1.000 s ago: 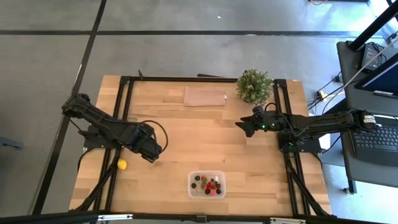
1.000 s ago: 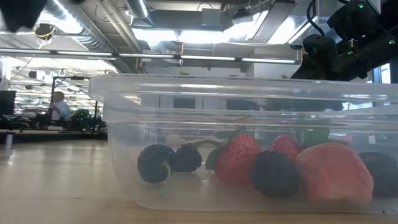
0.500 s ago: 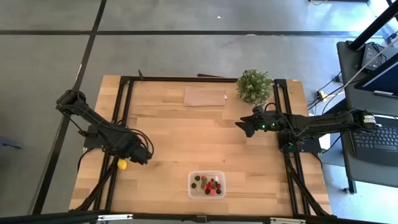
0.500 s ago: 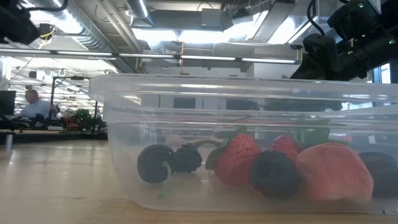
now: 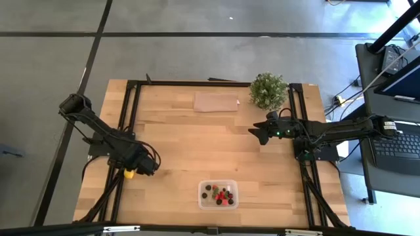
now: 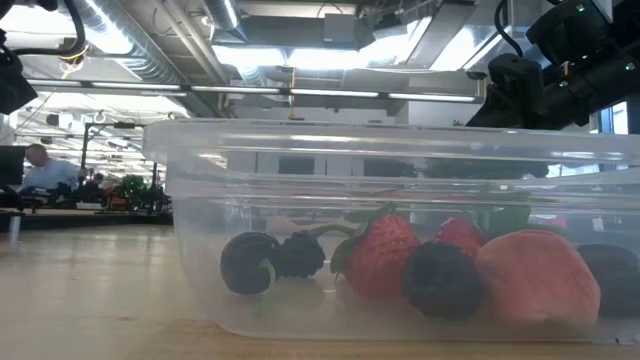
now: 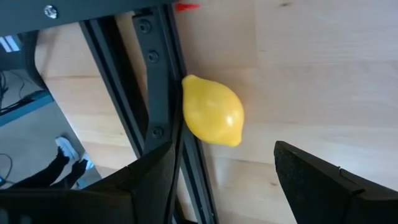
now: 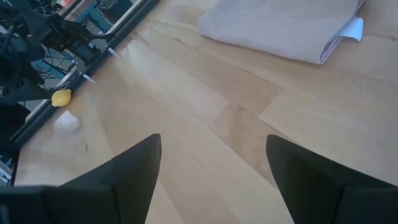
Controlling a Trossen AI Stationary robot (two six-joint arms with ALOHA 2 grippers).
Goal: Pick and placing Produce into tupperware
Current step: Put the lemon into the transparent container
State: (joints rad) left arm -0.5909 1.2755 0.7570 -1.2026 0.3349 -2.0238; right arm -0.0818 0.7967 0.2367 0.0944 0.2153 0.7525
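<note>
Your left hand (image 5: 146,169) sits low at the desk's (image 5: 190,141) left edge, fingers spread, just beside the yellow lemon (image 7: 212,111), which lies against the black frame rail (image 7: 155,93), not gripped. Your right hand (image 5: 254,134) waits spread near the potted plant (image 5: 268,90). The tupperware (image 5: 218,193) at the front edge holds strawberries (image 6: 385,250) and dark berries (image 6: 248,262).

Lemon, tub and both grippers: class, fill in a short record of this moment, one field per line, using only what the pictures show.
Lemon: lemon on the table beside the black frame rail, outside the tub
Tub: clear tub at the table's near edge, holding strawberries and dark berries
Left gripper: left gripper open, by the lemon, not gripping it
Right gripper: right gripper open, waiting near the potted plant
Left to do: the lemon
</note>
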